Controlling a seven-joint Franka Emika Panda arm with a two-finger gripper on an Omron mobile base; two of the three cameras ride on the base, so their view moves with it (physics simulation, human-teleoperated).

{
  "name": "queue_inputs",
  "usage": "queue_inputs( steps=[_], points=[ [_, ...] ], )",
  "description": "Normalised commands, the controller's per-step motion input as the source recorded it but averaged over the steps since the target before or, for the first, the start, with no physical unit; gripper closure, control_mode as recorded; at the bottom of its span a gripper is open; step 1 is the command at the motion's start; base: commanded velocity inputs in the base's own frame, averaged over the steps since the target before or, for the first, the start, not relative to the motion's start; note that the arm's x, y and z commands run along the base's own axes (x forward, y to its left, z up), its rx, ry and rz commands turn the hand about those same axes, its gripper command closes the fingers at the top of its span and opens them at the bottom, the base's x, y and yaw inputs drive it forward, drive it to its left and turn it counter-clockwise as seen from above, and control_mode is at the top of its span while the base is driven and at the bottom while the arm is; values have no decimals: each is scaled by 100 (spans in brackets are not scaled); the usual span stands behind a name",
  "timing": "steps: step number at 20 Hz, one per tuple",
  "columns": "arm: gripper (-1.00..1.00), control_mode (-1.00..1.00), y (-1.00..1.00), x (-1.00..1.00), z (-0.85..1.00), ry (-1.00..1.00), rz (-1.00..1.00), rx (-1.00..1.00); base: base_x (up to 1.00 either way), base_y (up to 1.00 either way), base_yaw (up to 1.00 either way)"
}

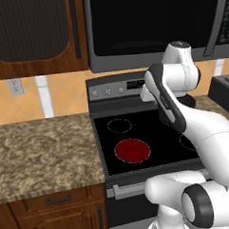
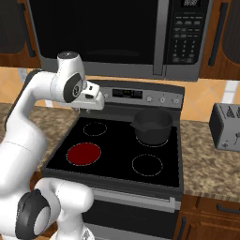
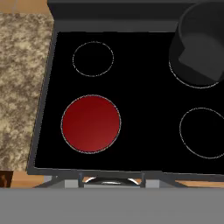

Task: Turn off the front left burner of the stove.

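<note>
The front left burner (image 1: 132,150) is seen glowing solid red at the near left corner of the black glass cooktop of the stove (image 2: 117,159), just behind the silver handle. A thin white ring is marked at the near right corner. Farther back, a small ring lies at the far left corner and a dark pot (image 2: 151,125) stands at the far right. The gripper (image 2: 87,110) is held high above the front edge of the stove, left of the middle; whether its jaws are apart cannot be told.
</note>
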Motion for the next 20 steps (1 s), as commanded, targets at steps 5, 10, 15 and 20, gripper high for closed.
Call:
queue_inputs(
  steps=[5,10,15,20],
  points=[
    [-100,-100,0,-11,0,-23,0,0,0,0,0],
    [-100,-100,19,-8,0,-37,0,-3,0,0,0],
    [-100,-100,24,0,0,-35,0,-2,0,0,0],
    [-100,-100,19,0,0,-23,0,-2,0,0,0]
  ],
)
